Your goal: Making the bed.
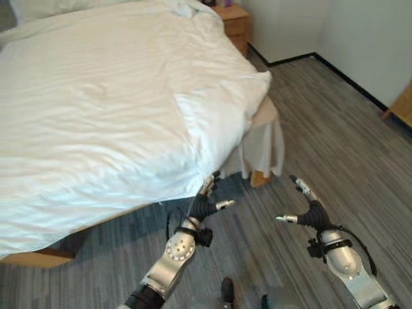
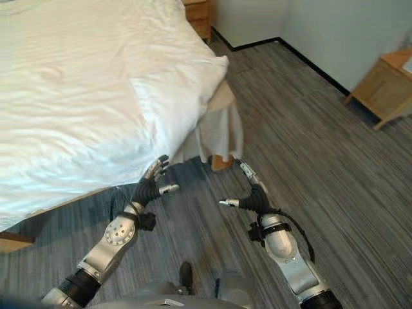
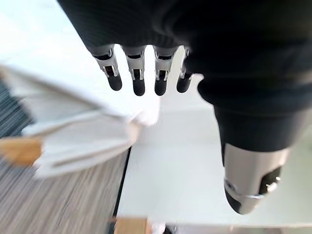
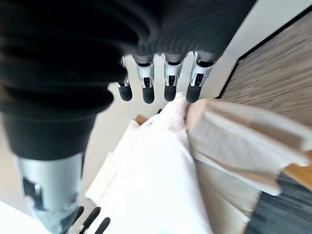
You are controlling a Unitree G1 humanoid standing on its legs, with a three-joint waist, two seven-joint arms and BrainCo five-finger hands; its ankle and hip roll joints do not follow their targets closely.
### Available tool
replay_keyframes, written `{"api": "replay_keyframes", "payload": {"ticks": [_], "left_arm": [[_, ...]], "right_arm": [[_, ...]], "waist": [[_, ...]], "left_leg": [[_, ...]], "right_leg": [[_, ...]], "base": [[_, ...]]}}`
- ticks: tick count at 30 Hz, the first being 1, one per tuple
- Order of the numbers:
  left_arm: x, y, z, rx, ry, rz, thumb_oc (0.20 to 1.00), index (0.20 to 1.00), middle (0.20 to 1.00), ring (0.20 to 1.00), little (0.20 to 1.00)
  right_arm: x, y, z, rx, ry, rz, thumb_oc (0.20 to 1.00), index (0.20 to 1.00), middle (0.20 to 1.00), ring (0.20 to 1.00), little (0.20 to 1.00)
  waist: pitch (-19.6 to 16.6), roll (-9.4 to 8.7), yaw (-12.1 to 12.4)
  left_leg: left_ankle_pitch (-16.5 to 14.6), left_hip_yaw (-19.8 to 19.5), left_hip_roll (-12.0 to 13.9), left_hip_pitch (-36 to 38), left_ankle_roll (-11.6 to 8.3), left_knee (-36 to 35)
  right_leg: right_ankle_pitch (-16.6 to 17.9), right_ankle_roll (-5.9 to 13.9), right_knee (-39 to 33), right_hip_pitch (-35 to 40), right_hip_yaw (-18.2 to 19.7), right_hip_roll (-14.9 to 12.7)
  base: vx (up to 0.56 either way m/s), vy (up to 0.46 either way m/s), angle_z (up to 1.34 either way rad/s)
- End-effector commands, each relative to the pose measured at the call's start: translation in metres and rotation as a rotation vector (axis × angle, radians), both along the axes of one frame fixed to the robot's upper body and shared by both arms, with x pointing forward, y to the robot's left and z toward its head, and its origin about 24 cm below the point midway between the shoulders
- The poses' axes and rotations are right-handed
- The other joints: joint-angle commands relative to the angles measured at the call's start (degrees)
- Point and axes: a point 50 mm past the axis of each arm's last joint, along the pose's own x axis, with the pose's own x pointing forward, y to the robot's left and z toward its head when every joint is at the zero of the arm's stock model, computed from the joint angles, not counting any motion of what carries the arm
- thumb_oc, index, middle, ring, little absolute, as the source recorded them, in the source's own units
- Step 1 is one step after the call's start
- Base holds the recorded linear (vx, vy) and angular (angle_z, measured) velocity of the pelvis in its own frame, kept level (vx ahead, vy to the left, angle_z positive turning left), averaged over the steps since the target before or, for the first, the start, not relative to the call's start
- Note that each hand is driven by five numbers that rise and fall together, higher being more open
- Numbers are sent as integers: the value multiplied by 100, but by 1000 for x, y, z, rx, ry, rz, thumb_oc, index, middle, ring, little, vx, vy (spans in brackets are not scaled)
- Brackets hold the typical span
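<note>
A white duvet (image 1: 109,109) covers the bed and hangs over its near edge. At the foot corner (image 1: 257,84) the duvet is bunched, and the beige mattress (image 1: 265,112) with a white bed skirt (image 1: 264,148) shows below it. My left hand (image 1: 205,199) is open, fingers straight, just below the duvet's hanging edge and holding nothing. My right hand (image 1: 308,209) hangs open over the carpet, off to the right of the bed corner. In the right wrist view the bed corner (image 4: 165,165) lies past the fingers (image 4: 168,85).
A wooden nightstand (image 1: 235,26) stands at the far end of the bed by the wall. Another wooden piece of furniture (image 2: 386,87) stands at the right wall. Grey striped carpet (image 1: 322,129) spreads to the right of the bed. The wooden bed frame (image 1: 32,257) shows at lower left.
</note>
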Motion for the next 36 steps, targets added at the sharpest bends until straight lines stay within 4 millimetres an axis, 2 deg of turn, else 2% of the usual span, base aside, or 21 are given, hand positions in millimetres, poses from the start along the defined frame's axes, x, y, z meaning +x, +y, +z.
{"api": "replay_keyframes", "payload": {"ticks": [1,3,4,8,11,13,15,16,18,19,22,23,24,25,26,27,32,33,34,35,36], "left_arm": [[-1,-1,13,-43,-69,-12,1000,1000,1000,1000,1000],[-1,0,12,-46,-67,-10,1000,1000,1000,1000,1000],[0,2,12,-51,-64,-1,1000,1000,1000,1000,1000],[-1,2,6,-57,-41,1,1000,1000,1000,1000,1000],[-7,0,1,-61,-21,-10,1000,1000,1000,1000,1000],[-7,-2,-2,-91,-2,-4,1000,1000,1000,1000,1000],[-6,-7,0,-122,3,-17,1000,1000,1000,1000,1000],[-6,-9,4,-142,-7,-28,1000,1000,1000,1000,1000],[-5,-12,11,-168,-31,-44,1000,1000,1000,1000,1000],[-2,-17,18,-210,-50,-51,1000,1000,1000,1000,1000],[-3,-24,22,-203,-64,-91,1000,1000,1000,1000,1000],[-4,-25,22,-192,-69,-103,1000,1000,1000,1000,1000],[-4,-26,22,-192,-68,-103,1000,1000,1000,1000,1000],[-5,-27,23,-177,-77,-113,1000,1000,1000,1000,1000],[-5,-29,25,-166,-87,-124,1000,1000,1000,1000,1000],[-5,-28,27,-162,-95,-121,1000,1000,1000,1000,1000],[-11,-25,21,-165,-61,-125,1000,1000,1000,1000,1000],[-11,-24,20,-158,-57,-126,1000,1000,1000,1000,1000],[-12,-20,22,-130,-66,-124,1000,1000,1000,1000,1000],[-11,-18,23,-107,-80,-123,1000,1000,1000,1000,1000],[-10,-17,26,-93,-97,-124,1000,1000,1000,1000,1000]], "right_arm": [[7,0,25,55,-130,-2,1000,1000,1000,1000,1000],[8,-2,24,63,-123,-13,1000,1000,1000,1000,1000],[8,-1,22,69,-115,-18,1000,1000,1000,1000,1000],[6,2,18,53,-97,-14,1000,1000,1000,1000,1000],[2,2,14,52,-78,-6,1000,1000,1000,1000,1000],[4,1,12,44,-68,3,1000,1000,1000,1000,1000],[8,-1,18,29,-90,7,1000,1000,1000,1000,1000],[9,-3,23,33,-118,-1,1000,1000,1000,1000,1000],[14,-7,27,30,-133,-22,1000,1000,1000,1000,1000],[16,-11,30,6,-149,-42,1000,1000,1000,1000,1000],[17,-13,33,-9,-160,-47,1000,1000,1000,1000,1000],[16,-14,33,-17,-160,-54,1000,1000,1000,1000,1000],[16,-15,33,-18,-159,-54,1000,1000,1000,1000,1000],[17,-16,33,-26,-165,-64,1000,1000,1000,1000,1000],[18,-18,37,-33,-192,-93,1000,1000,1000,1000,1000],[18,-17,39,-42,-208,-96,1000,1000,1000,1000,1000],[16,-20,44,-101,-256,-139,1000,1000,1000,1000,1000],[16,-23,50,-111,-290,-162,1000,1000,1000,1000,1000],[18,-26,64,-134,-370,-194,1000,1000,1000,1000,1000],[19,-29,74,-166,-425,-212,1000,1000,1000,1000,1000],[21,-31,84,-199,-478,-227,1000,1000,1000,1000,1000]], "waist": [[-48,-170,-190],[-34,-185,-263],[-1,-172,-350],[-13,-127,-479],[-152,-153,-551],[-171,0,-519],[35,-54,-423],[171,-164,-383],[247,-308,-317],[259,-341,-219],[187,-259,-115],[147,-207,-96],[144,-223,-89],[101,-173,-80],[44,-86,-170],[1,-66,-152],[-157,-151,-73],[-157,-199,-86],[-132,-221,-146],[-115,-182,-167],[-82,-142,-192]], "left_leg": [[-319,-94,122,228,-875,-96],[-429,-212,144,338,-927,-96],[-593,-383,230,500,-1024,-96],[-1004,-718,519,1021,-1214,-96],[-985,-913,778,1249,-1333,-18],[-525,-879,929,902,-1466,1028],[240,-915,802,8,-1480,2803],[464,-827,743,-435,-1411,3583],[305,-276,837,-837,-1336,4077],[150,185,793,-1236,-1345,3758],[-72,731,579,-1419,-1214,2484],[-37,988,510,-1387,-1201,1943],[-9,1003,478,-1331,-1194,1856],[78,1287,442,-1301,-1184,1476],[230,2009,595,-1170,-1172,934],[254,2116,600,-1108,-1097,823],[256,1825,381,-681,-914,242],[203,1801,362,-493,-850,69],[133,1693,386,-269,-809,-54],[152,1612,466,-214,-816,-96],[129,1517,531,-176,-815,-96]], "right_leg": [[1181,-142,-2378,399,244,360],[1356,-102,-2942,362,379,356],[1749,59,-3579,138,482,259],[2060,173,-3781,-169,396,149],[2168,81,-3619,-11,617,179],[2039,-70,-3621,272,583,345],[1894,-340,-3671,680,540,337],[1840,-478,-3680,884,513,289],[1724,-584,-3810,1218,484,215],[1580,-624,-3909,1506,430,192],[1351,-587,-3986,1817,387,285],[1238,-580,-4006,1922,326,347],[1225,-572,-4008,1936,331,321],[1114,-577,-4027,2047,282,389],[909,-558,-3978,2198,139,474],[865,-551,-3905,2257,72,490],[770,-339,-3045,2199,-149,516],[772,-169,-2572,2080,-217,516],[1102,239,-1594,1610,-223,457],[1362,376,-1208,1340,-172,490],[1371,422,-839,1127,-134,520]], "base": [[360,-158,47],[445,-218,49],[413,-215,67],[530,-361,74],[392,-393,87],[312,-340,34],[161,-360,4],[151,-380,0],[281,-335,-5],[374,-221,-6],[363,-60,1],[232,2,16],[211,-1,20],[287,29,27],[381,59,42],[422,107,53],[214,58,18],[191,84,21],[220,74,18],[159,45,23],[165,21,58]]}}
